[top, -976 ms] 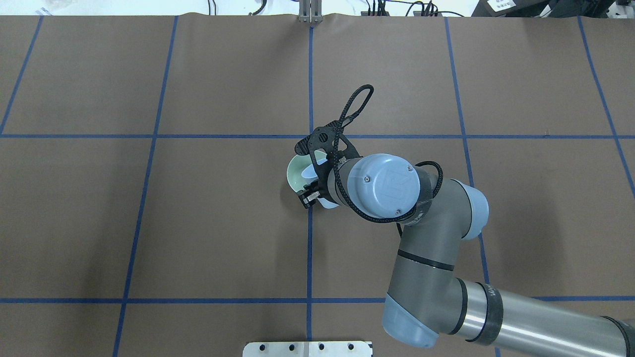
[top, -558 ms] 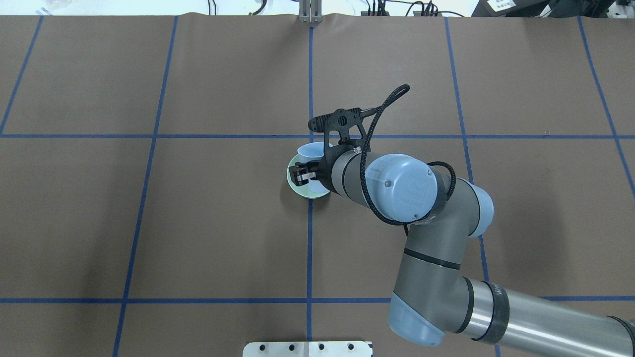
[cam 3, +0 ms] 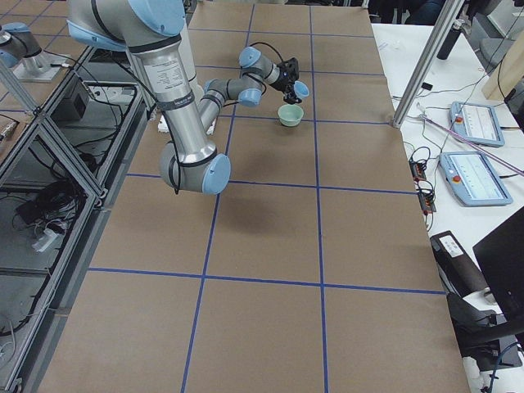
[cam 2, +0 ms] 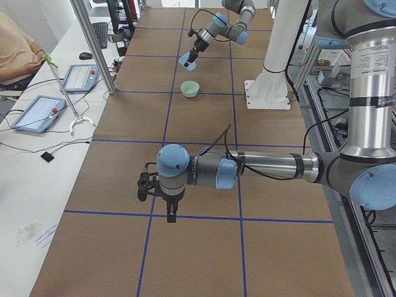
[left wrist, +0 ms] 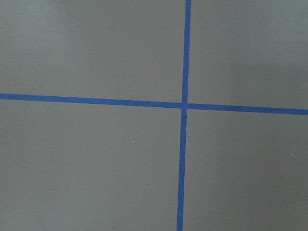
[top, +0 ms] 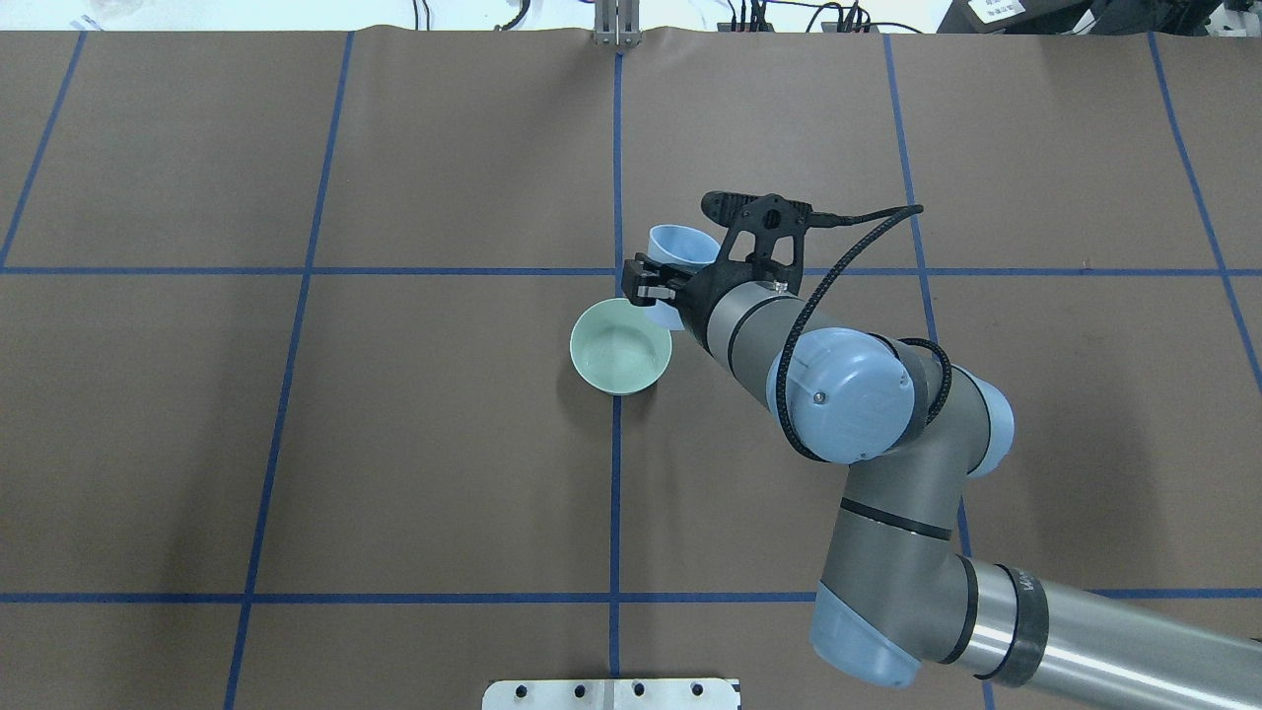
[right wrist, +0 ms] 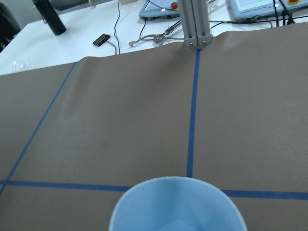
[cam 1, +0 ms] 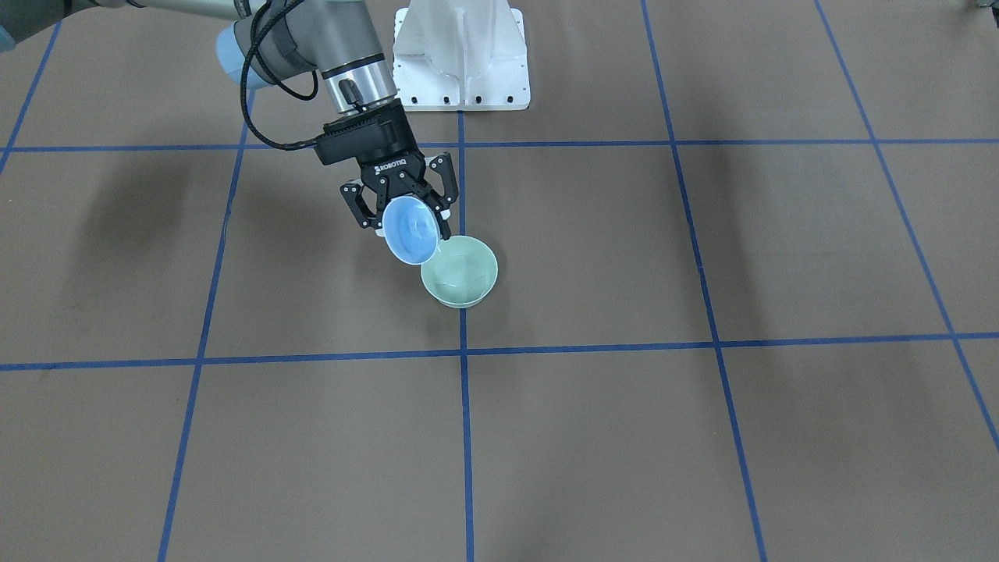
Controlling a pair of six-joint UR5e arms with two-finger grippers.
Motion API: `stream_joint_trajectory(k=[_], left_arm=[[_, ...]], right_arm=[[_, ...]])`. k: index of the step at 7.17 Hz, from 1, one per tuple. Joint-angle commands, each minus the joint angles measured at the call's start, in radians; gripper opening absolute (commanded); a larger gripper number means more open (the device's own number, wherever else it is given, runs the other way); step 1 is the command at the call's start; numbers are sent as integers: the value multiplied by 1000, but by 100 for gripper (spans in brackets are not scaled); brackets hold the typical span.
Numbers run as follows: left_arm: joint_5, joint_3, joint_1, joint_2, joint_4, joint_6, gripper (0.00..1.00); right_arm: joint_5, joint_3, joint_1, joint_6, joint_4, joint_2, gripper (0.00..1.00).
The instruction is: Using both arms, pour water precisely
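My right gripper (cam 1: 406, 222) is shut on a pale blue cup (cam 1: 410, 229) and holds it tilted in the air, mouth towards the front camera, its lip just above the near rim of a pale green bowl (cam 1: 460, 272). From overhead the cup (top: 682, 244) sits at the bowl's (top: 621, 347) far right. Water shows only as faint ripples in the bowl (cam 1: 462, 277). The cup's rim fills the bottom of the right wrist view (right wrist: 178, 204). My left gripper (cam 2: 162, 197) hangs high over bare table far from the bowl; I cannot tell if it is open.
The white pedestal (cam 1: 460, 55) stands behind the bowl on the robot's side. A metal post (top: 616, 22) is at the far table edge. An operator (cam 2: 15, 49) and tablets (cam 2: 37, 112) are at the side bench. Blue tape lines grid the brown table.
The right gripper has swung the cup from over the bowl towards the far right. The bowl, mostly covered by the wrist before, now lies in full view.
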Motion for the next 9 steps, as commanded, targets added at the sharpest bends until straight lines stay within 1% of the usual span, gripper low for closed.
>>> stream_joint_trajectory(k=[1,3,4,5,6,8,9], left_arm=[[2,-1,0,13,0,0,100],[2,-7,0,29,-18,0,100],[2,-7,0,29,-18,-1,100],[2,-5,2,29,-18,-1,100],[3,-5,0,27,-18,-1,100],[2,-5,2,23,-18,-4,100],[2,-7,2,23,-18,-3,100]], right_arm=[[-176,3,3,82,1,-95,0],[-323,3,6,87,4,-176,0],[-386,3,6,151,9,-233,0],[-412,3,6,196,10,-285,0],[-437,-5,6,199,67,-354,0],[-466,-42,4,196,247,-521,0],[-500,-113,4,196,326,-557,0]])
